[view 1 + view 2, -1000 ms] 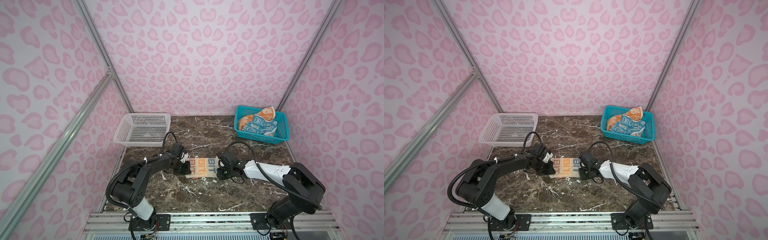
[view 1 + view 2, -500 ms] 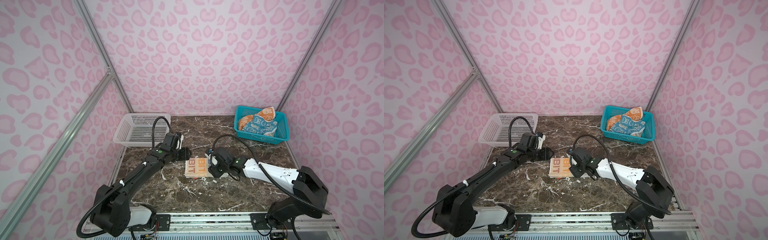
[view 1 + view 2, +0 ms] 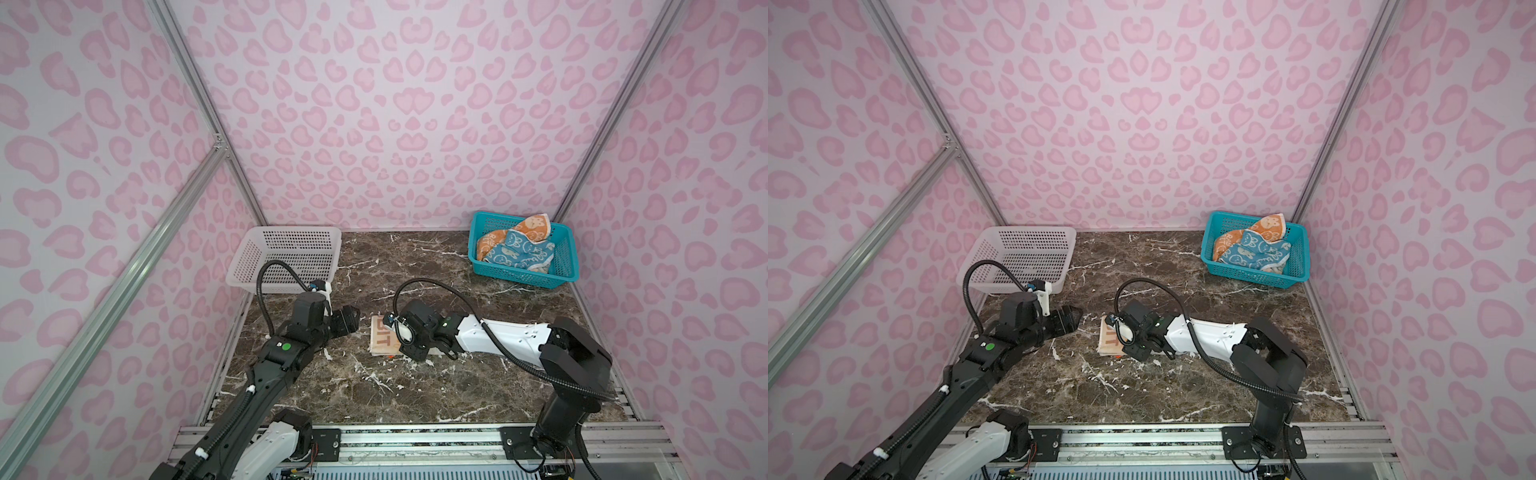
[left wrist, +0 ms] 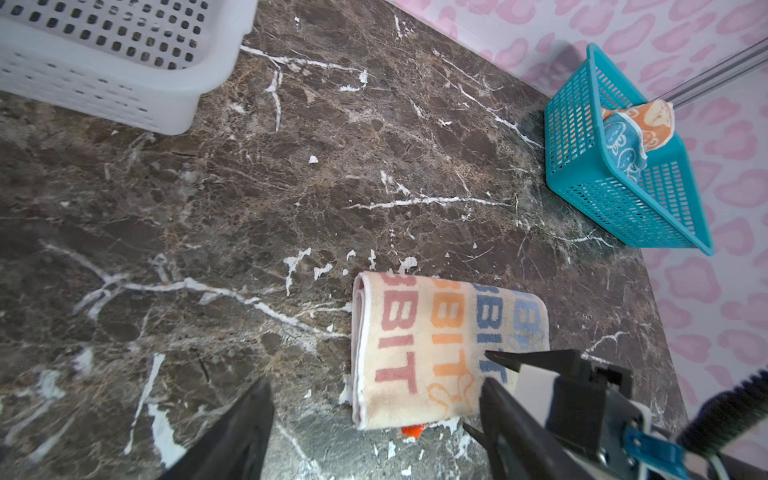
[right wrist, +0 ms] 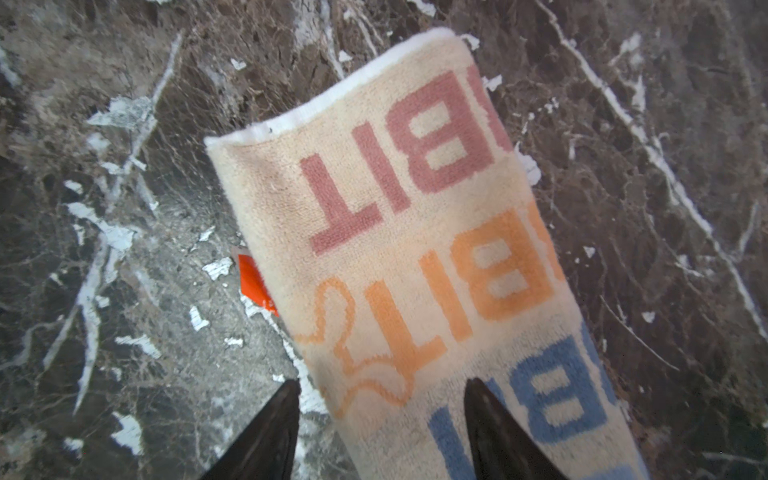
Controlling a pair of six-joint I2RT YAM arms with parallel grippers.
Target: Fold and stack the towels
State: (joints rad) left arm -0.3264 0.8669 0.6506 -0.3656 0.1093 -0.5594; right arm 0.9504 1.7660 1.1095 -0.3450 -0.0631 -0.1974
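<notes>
My left fingers (image 4: 245, 428) were spread wide with nothing in them, hanging just off the left edge of the cream towel (image 3: 382, 340) and clear of it in both top views. My right fingers (image 5: 270, 428) were apart too, straddling the other end of that towel where the blue letters are. They looked loose rather than pinched on it, though I honestly couldn't tell if the tips were brushing the cloth. The cream towel itself lay folded into a thick little rectangle, flat on the marble table (image 3: 415, 395) about in the middle. Its BIT lettering faced up, and a small orange tag (image 5: 253, 282) poked out from under one edge. Further out, the white basket (image 3: 249, 257) sat in the back left corner, just behind my left arm. The teal basket (image 3: 519, 276) was over in the back right corner, well apart from both my arms. The blue towel (image 3: 519, 253) and orange towel (image 3: 536, 226) were bunched up unfolded inside it, the orange one propped up against the back rim.
</notes>
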